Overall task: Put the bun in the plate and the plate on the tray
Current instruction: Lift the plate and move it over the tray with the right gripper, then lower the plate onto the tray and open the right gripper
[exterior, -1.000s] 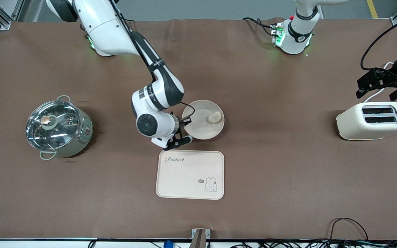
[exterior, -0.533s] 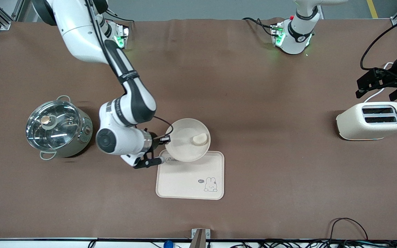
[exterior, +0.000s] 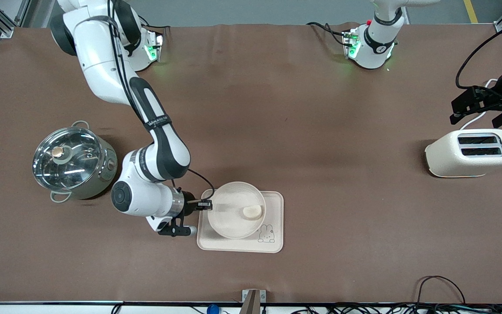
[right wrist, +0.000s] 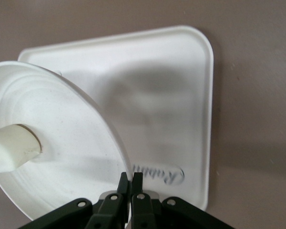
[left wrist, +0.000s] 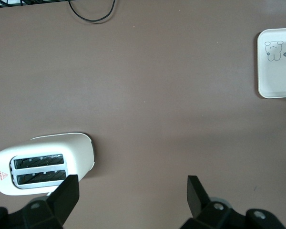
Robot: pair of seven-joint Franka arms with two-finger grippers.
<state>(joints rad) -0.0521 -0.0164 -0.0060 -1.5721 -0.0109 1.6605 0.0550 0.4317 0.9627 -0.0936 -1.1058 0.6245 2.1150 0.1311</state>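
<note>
The round cream plate [exterior: 229,218] hangs just above the rabbit tray [exterior: 273,244], with the small cream bun [exterior: 252,212] lying in it. My right gripper [exterior: 206,205] is shut on the plate's rim at the side toward the right arm's end of the table. In the right wrist view the fingers pinch the plate's rim [right wrist: 127,177], the bun [right wrist: 12,148] lies in the plate [right wrist: 71,143], and the tray [right wrist: 181,95] with its "Rabbit" lettering lies below. My left gripper [left wrist: 129,186] is open and empty over bare table beside the toaster; the left arm waits.
A cream two-slot toaster [exterior: 471,152] stands at the left arm's end of the table, also in the left wrist view [left wrist: 43,162]. A steel pot with a glass lid [exterior: 73,161] stands at the right arm's end. Cables lie along the table's near edge.
My right gripper has carried the plate with the bun nearer to the front camera, from the table beside the tray to over the tray. The left arm has not moved.
</note>
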